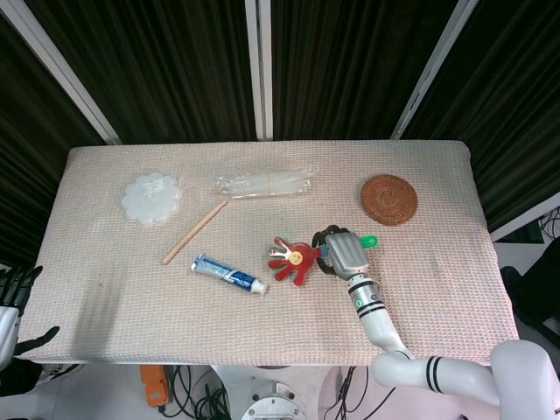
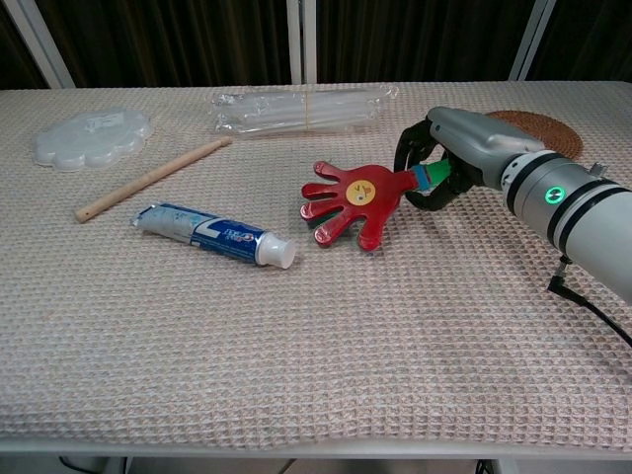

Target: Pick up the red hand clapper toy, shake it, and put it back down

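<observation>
The red hand clapper toy (image 1: 290,257) (image 2: 348,201) has a yellow smiley face on its palm and a green handle. My right hand (image 1: 345,252) (image 2: 444,158) grips that handle, fingers curled around it, and holds the toy tilted above the table, its red fingers pointing left. The handle's green end (image 1: 370,241) pokes out past the hand in the head view. My left hand (image 1: 12,297) hangs off the table's left edge, low in the head view, fingers apart, holding nothing.
A toothpaste tube (image 1: 227,274) (image 2: 214,234) lies left of the toy. A wooden stick (image 1: 194,231) (image 2: 150,178), a white flower-shaped lid (image 1: 151,198) (image 2: 91,136) and a clear plastic packet (image 1: 266,184) (image 2: 296,109) lie further back. A woven coaster (image 1: 389,199) (image 2: 528,122) sits at the back right.
</observation>
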Available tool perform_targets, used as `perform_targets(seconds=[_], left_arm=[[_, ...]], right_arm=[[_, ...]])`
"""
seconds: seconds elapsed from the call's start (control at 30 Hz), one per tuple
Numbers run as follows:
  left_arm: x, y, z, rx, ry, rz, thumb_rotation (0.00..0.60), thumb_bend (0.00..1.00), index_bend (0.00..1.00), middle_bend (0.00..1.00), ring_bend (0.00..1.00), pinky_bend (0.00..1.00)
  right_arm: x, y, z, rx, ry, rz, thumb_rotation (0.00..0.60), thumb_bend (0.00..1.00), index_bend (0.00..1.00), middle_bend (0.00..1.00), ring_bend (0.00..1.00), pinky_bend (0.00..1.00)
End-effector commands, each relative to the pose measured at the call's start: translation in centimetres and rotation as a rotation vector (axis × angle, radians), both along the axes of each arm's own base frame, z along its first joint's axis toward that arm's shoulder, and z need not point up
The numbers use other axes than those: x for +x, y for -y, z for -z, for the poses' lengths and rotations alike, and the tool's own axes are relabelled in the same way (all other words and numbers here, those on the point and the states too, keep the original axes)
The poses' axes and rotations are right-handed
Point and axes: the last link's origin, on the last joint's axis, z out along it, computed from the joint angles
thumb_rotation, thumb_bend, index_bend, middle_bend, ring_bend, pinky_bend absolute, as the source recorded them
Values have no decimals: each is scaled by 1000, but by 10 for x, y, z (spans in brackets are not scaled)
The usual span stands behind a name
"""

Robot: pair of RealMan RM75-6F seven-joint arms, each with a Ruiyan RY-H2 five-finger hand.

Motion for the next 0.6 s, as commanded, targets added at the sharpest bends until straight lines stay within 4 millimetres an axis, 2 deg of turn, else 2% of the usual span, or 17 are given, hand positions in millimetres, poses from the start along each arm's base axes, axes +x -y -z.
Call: perform_targets(seconds=[0.03,0.13,0.2,0.4,0.6], left_arm=[[0,0,1,-1,4,2,600,102,44,20,0,32],[0,-1,1,0,5,2,600,102,44,20,0,32],[0,-1,1,1,4,5,600,101,44,20,0,32],[1,-1,1,0,1,4,600,102,44,20,0,32],[0,-1,1,-1,1,1,600,102,44,20,0,32]], right_arm=[[-3,-2,-4,-33,74,-17,600,493,765,512,378,569],[-5,-1,-6,-45,106,-22,600,494,764,576,564,758],[-6,0,-7,-48,112,-24,600,501,761,626,664,846],[-7,-1,-11,-62,195,-26,600,523,762,719,804,972],[-2,3,-30,-95,340,-22,600,532,791,775,878,1000]])
